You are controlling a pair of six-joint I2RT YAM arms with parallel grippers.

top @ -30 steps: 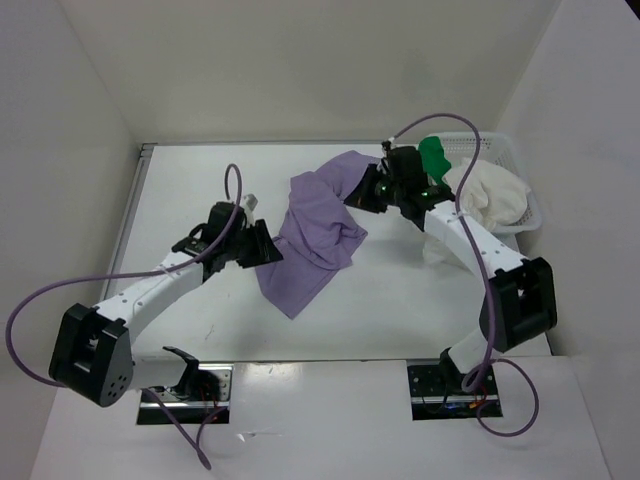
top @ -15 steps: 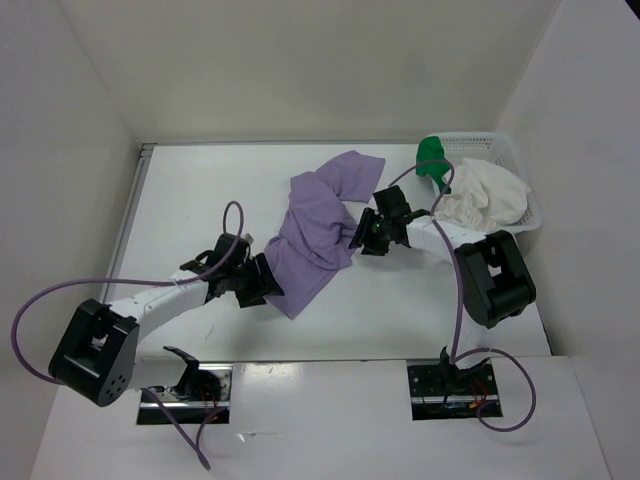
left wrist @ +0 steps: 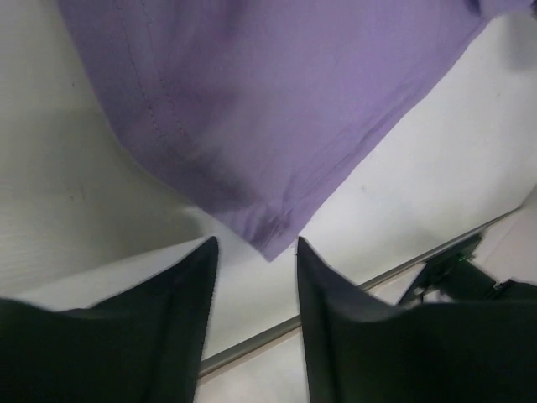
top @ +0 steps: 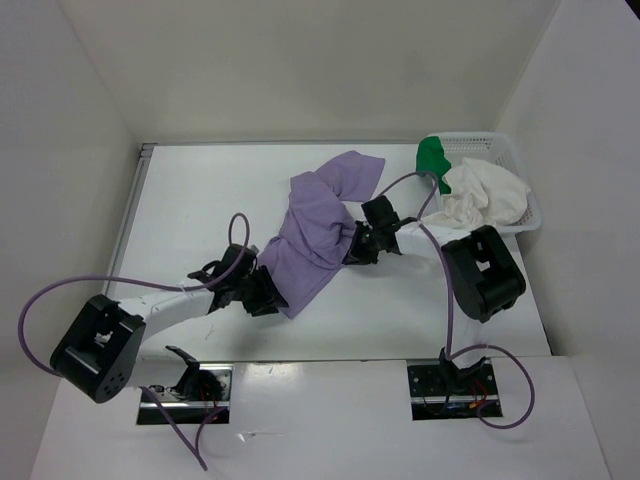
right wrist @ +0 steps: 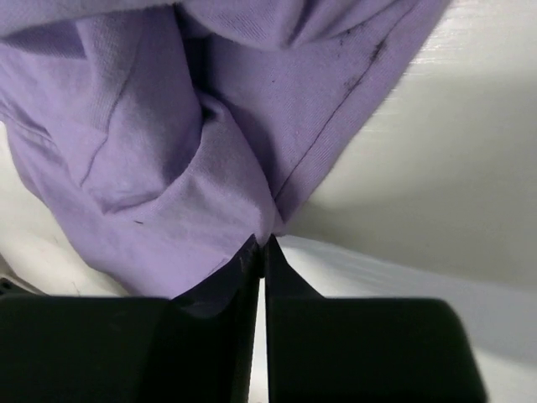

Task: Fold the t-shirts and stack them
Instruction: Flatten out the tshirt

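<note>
The lavender t-shirt [top: 315, 225] lies crumpled in the middle of the table. My left gripper [top: 270, 294] is open at its near corner; in the left wrist view that corner [left wrist: 270, 239] pokes just between the fingertips of the left gripper [left wrist: 256, 248]. My right gripper [top: 356, 250] is at the shirt's right edge; in the right wrist view the right gripper [right wrist: 262, 243] is shut, pinching a fold of the lavender cloth [right wrist: 210, 151]. The white t-shirt [top: 490, 195] and the green t-shirt [top: 433, 156] lie in the basket at the back right.
The white mesh basket [top: 500, 140] stands against the right wall at the back. The table's near edge rail [left wrist: 394, 273] shows just beyond the left fingers. Purple cables loop over both arms.
My right gripper has come nearer and down to the lavender shirt's right edge. My left gripper has slid nearer along the shirt's left side to its near corner.
</note>
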